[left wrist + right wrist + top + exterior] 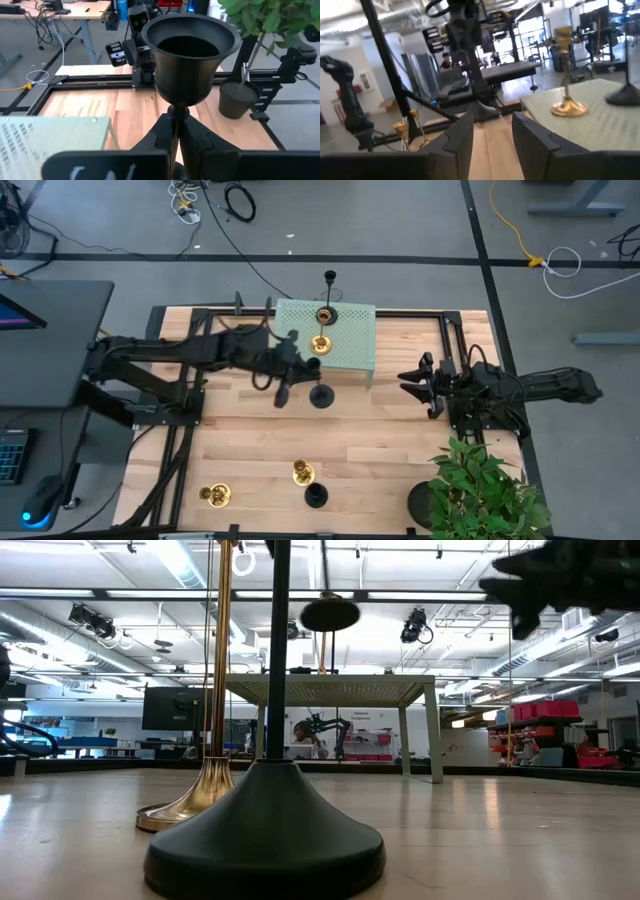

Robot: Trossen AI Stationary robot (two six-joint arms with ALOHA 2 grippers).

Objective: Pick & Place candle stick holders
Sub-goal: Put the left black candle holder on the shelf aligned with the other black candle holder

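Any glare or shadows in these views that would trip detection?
High view: a soft arm shadow falls on the green stand. Low view: ceiling lights backlight the near black holder into a silhouette; the brass base beside it glints. Left wrist view: the black cup in the left gripper shows only dull sheen.

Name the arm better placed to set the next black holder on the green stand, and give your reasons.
Left. The left gripper is shut on a black candlestick holder right beside the green stand. The right gripper hangs open and empty, farther off.
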